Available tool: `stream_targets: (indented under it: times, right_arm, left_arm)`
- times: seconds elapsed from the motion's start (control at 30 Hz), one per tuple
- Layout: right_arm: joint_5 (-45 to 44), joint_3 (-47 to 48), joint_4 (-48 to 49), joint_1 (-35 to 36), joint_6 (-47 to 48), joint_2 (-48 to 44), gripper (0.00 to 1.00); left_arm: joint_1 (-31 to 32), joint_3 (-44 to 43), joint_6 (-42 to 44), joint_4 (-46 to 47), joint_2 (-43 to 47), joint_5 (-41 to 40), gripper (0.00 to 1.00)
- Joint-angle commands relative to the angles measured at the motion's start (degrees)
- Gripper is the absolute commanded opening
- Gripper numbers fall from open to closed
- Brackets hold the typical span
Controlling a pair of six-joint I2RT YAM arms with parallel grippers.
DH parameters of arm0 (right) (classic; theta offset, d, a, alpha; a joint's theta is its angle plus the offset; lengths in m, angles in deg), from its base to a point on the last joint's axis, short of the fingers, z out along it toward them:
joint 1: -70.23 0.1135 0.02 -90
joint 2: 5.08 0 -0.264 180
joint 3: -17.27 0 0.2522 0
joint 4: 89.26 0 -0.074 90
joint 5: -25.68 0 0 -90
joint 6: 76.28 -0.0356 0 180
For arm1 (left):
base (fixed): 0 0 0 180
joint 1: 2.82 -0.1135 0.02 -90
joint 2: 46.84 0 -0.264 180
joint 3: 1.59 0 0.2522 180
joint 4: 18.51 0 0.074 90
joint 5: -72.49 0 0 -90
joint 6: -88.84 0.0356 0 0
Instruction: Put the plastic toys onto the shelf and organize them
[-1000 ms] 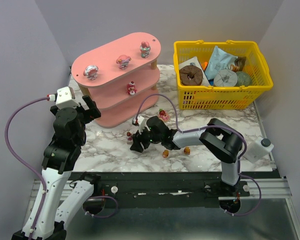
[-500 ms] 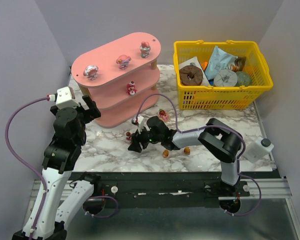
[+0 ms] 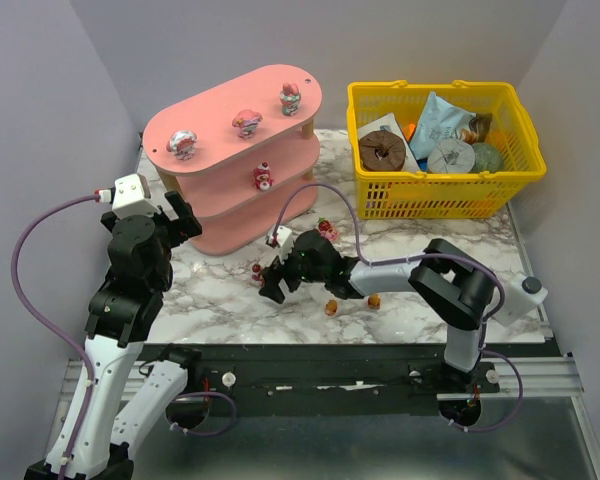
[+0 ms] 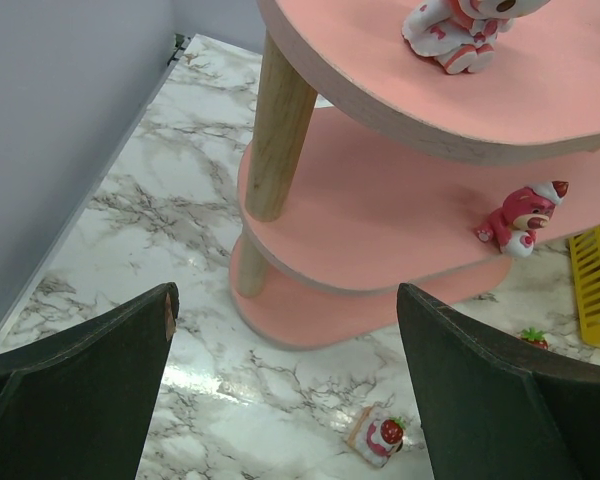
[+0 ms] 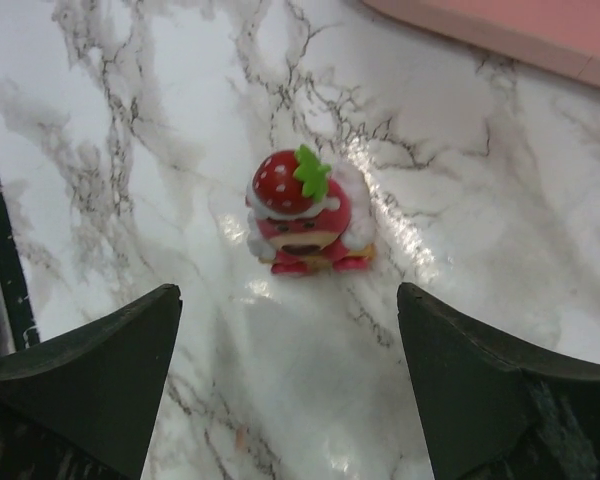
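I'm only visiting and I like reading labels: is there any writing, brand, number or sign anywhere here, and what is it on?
No text can be read in any view.
blue packet in the yellow basket: some printing, too small to read.
round pale packet: markings blurred, unreadable.
strawberry figurine and pink shelf: no writing visible.

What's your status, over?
Left fingers open, empty, facing shelf. Right fingers open, strawberry toy just ahead on table. Nothing in between.
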Motion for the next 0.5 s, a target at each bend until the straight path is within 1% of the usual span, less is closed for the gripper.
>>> stream_targets:
  times: [0.0,0.1,0.3,0.4,0.43,0.47]
  right_arm:
    - [-3.7,5.3,-3.7,0.2,7.2,4.2,0.97]
    - [-3.0,7.3,-4.4,0.3,8.9,6.3,0.97]
    - [-3.5,9.7,-4.7,0.3,8.8,9.6,0.97]
    - [-3.5,9.5,-3.7,0.2,8.4,10.6,0.95]
    - [-3.5,9.3,-2.5,0.2,8.2,10.7,0.93]
    - [-3.5,8.9,-1.7,0.2,8.0,10.8,0.89]
  left_arm:
    - [-0.5,0.4,0.5,1.1,0.0,0.0,0.99]
    - [-0.5,0.4,0.7,1.3,0.1,0.0,0.99]
    - [-0.5,0.2,0.8,1.2,-0.3,-0.2,0.99]
    - [-0.6,0.2,1.0,1.1,-0.3,-0.1,0.99]
    - [-0.6,0.2,0.9,1.2,-0.3,-0.1,0.99]
    - [-0.6,0.2,1.0,1.2,-0.3,-0.2,0.99]
